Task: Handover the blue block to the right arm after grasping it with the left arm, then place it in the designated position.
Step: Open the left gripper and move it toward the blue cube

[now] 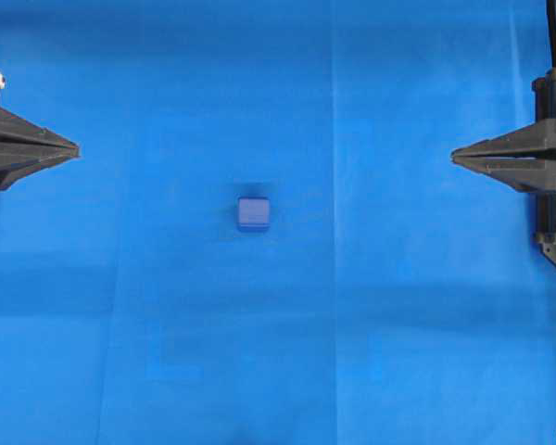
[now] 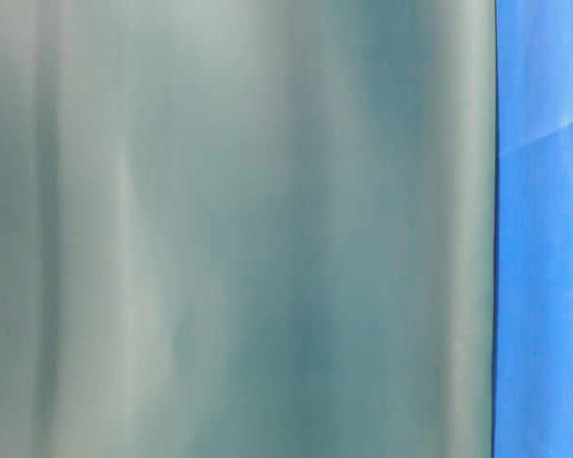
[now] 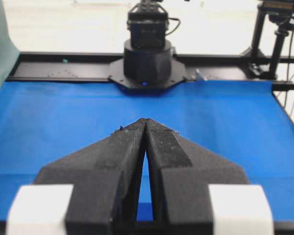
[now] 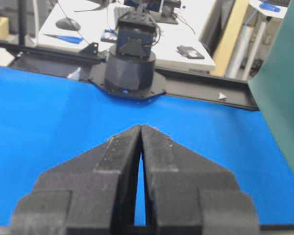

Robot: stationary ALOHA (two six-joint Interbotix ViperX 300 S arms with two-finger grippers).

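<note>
- I have not begun: my left gripper [image 1: 74,149] sits at the left edge of the overhead view, fingers pressed together to a point and holding nothing.
- My right gripper [image 1: 456,156] mirrors it at the right edge, fingers likewise closed tip to tip and empty.
- The blue block [image 1: 253,213] lies flat on the blue cloth [image 1: 398,324] near the middle, well apart from both grippers and a little below the line between their tips.
- Neither wrist view shows the block; each looks past its own closed fingers [image 3: 159,142] at the other arm's base [image 3: 147,61].
- The table-level view is almost wholly filled by a grey-green sheet [image 2: 239,229], so it tells me nothing of the block.
- The step in hand, as I judge it, is the first grasp with my left arm.
- That calls for spreading the left fingers, reaching toward the middle, and coming down squarely so the small block sits between them.
- I cannot see any marked place for the final set-down.
</note>
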